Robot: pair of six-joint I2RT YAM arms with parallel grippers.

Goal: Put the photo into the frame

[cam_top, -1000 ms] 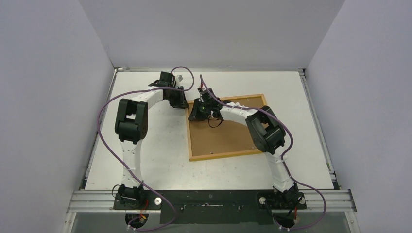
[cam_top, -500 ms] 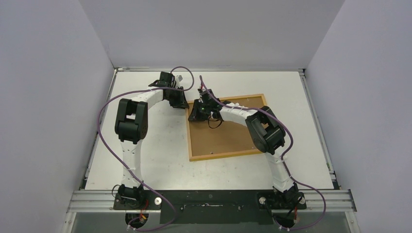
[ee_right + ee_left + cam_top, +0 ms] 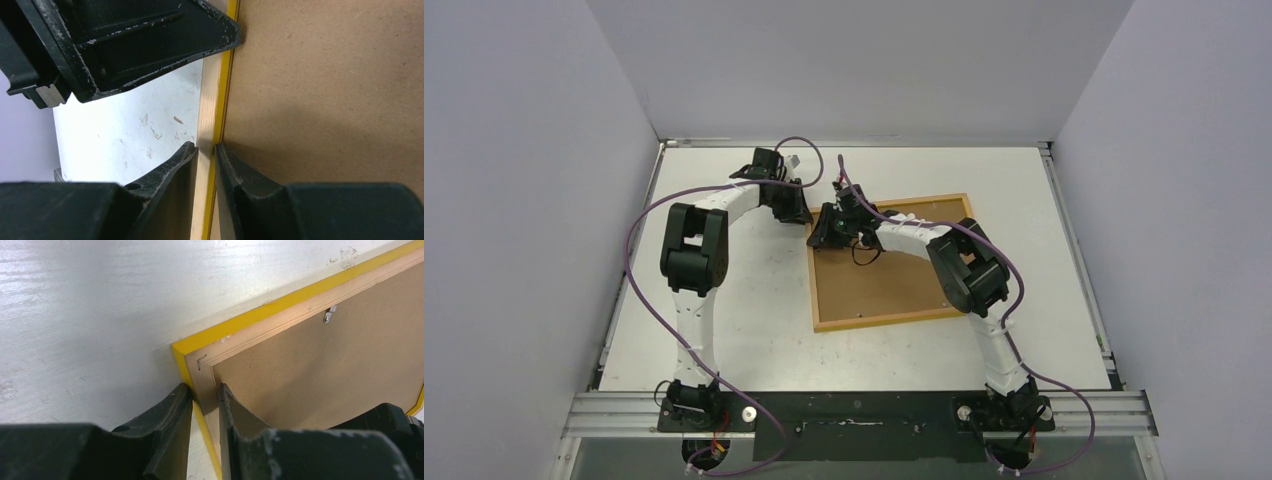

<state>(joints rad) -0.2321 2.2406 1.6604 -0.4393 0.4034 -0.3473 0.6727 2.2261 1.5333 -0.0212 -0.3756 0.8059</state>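
Frame (image 3: 280,304) rail pinched by left fingers (image 3: 167,432), right fingers (image 3: 167,187); top view hides both grips

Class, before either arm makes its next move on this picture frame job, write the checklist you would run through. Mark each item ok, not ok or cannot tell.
1. Left gripper closed on the frame rail near its corner: ok.
2. Right gripper closed on the same rail: ok.
3. Grippers not touching each other: ok, close together but apart in the right wrist view.
4. Frame lying back up on the table: ok.
5. Backing board out of the frame: not ok, it sits inside the rails.
6. Photo in the frame: cannot tell, no view shows it.
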